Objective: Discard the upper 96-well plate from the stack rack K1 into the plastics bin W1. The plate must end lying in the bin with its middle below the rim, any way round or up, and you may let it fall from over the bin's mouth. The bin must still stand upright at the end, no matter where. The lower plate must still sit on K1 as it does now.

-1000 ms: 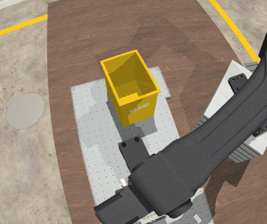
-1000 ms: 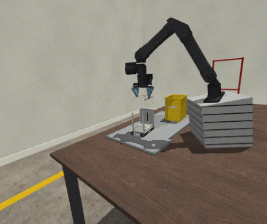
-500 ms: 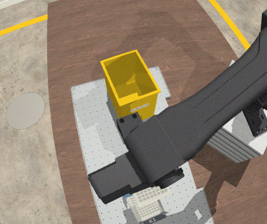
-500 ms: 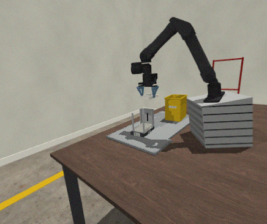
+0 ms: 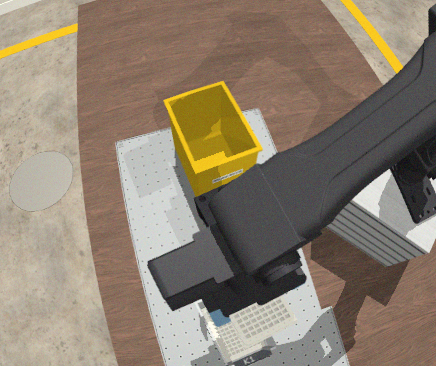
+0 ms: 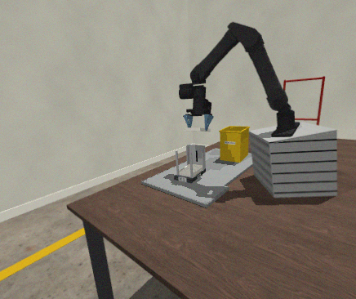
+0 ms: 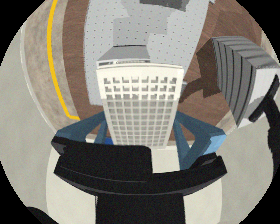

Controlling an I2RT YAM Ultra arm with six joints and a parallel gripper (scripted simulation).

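My gripper (image 6: 198, 121) is shut on the upper 96-well plate (image 6: 198, 129), a white gridded plate, and holds it level in the air well above the stack rack K1 (image 6: 191, 165). The wrist view shows the plate (image 7: 139, 108) between the blue fingers. From above, the plate (image 5: 264, 317) shows below the arm, over the rack (image 5: 246, 350). The lower plate (image 6: 189, 175) sits at the bottom of K1.
A grey perforated baseplate (image 5: 174, 210) carries the rack and the bin. The arm's base stands on a tall grey ribbed block (image 6: 295, 161) to the right of the bin. A red frame (image 6: 303, 98) stands behind the block.
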